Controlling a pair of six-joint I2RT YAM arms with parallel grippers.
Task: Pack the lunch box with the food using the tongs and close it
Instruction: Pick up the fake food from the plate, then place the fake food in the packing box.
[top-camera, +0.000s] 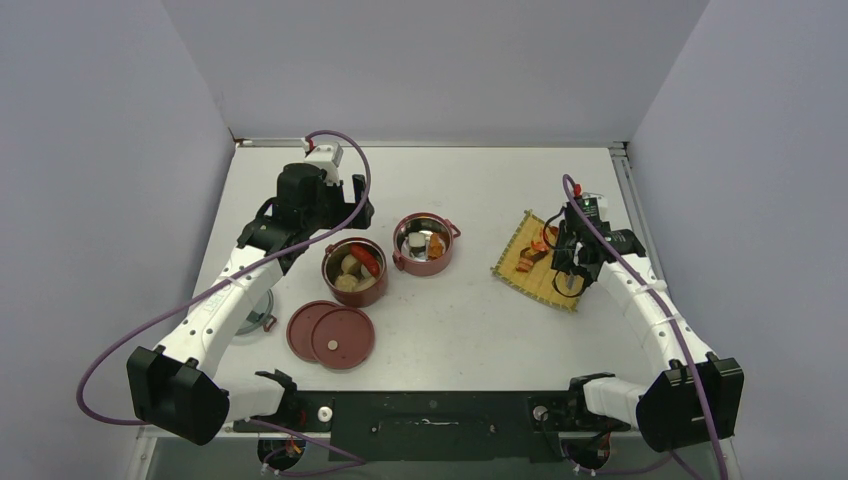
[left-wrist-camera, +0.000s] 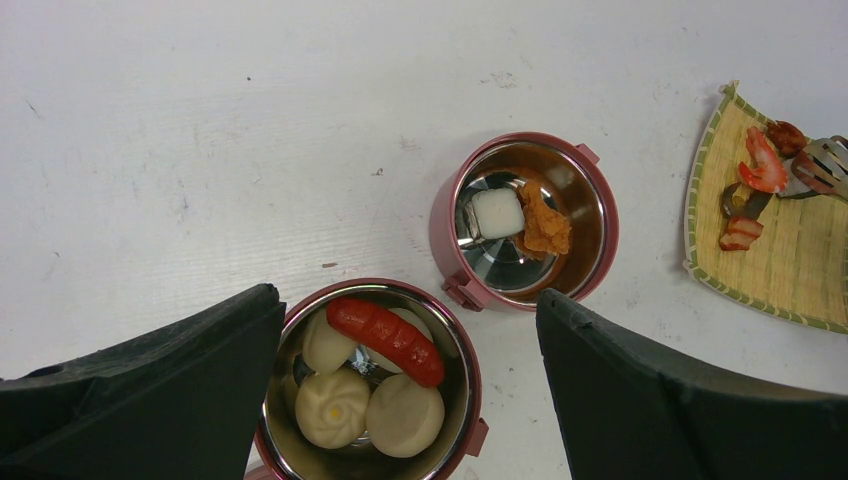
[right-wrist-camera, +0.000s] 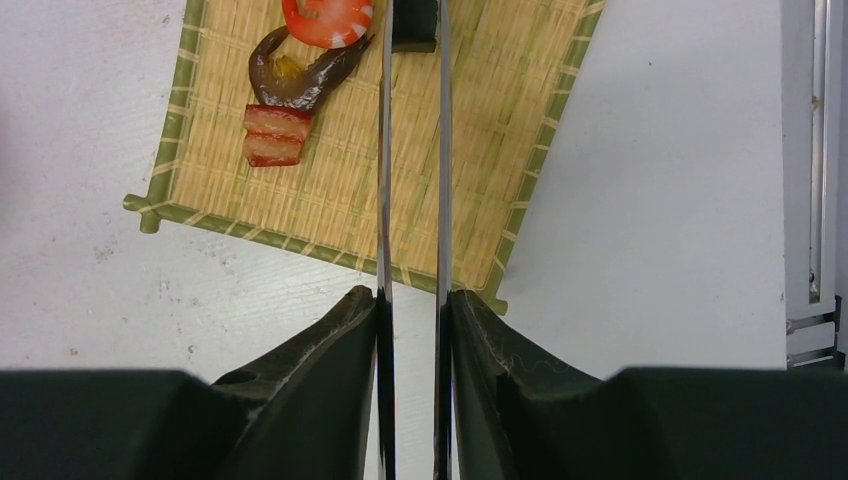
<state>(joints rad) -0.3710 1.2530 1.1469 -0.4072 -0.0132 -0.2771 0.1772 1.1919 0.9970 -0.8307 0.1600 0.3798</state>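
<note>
Lunch box (top-camera: 356, 298): both bowls stand uncovered mid-table, left of the mat (right-wrist-camera: 480, 120). Keep the tongs (right-wrist-camera: 384, 180) centred on the dark piece (right-wrist-camera: 413, 22) between their tips and squeeze evenly before lifting. Your right gripper (right-wrist-camera: 412, 300) is clamped on both tongs arms, pressing them narrow. Your left gripper (left-wrist-camera: 408, 300) hangs fully spread and empty.

Two dark-red lunch box bowls (top-camera: 358, 297) stand open side by side, food (left-wrist-camera: 385, 340) inside, their flat lids (top-camera: 345, 330) lying at seven o'clock. At three o'clock the silver tongs (right-wrist-camera: 385, 180), arms pinched near-parallel, point over loose pieces (right-wrist-camera: 272, 135).
</note>
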